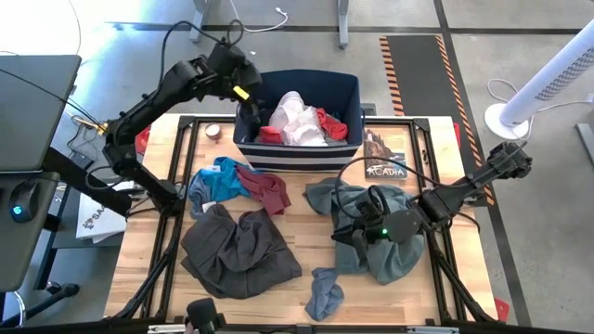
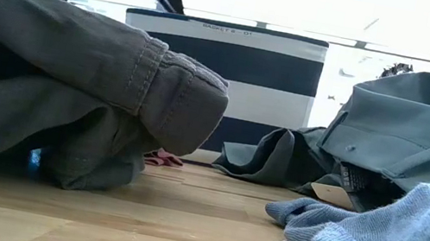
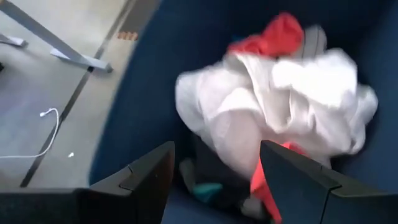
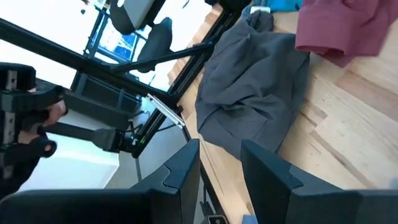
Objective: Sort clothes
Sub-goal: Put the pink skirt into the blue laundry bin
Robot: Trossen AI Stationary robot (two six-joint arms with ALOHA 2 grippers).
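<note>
Hovering spread over the navy bin [image 1: 348, 148], the left pincer [image 3: 214, 180] faces white clothes [image 3: 286, 106] inside.

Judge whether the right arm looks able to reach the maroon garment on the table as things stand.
Probably yes: the right gripper hangs over the grey-green shirt, and nothing blocks the way to the maroon garment nearby.

A dark card [image 1: 383, 167] on the table, right of the striped bin [image 1: 351, 98] at upper centre of the high view, reads "ACADIA" in white letters. In the low view, small print along the bin's top rim is too small to read.
</note>
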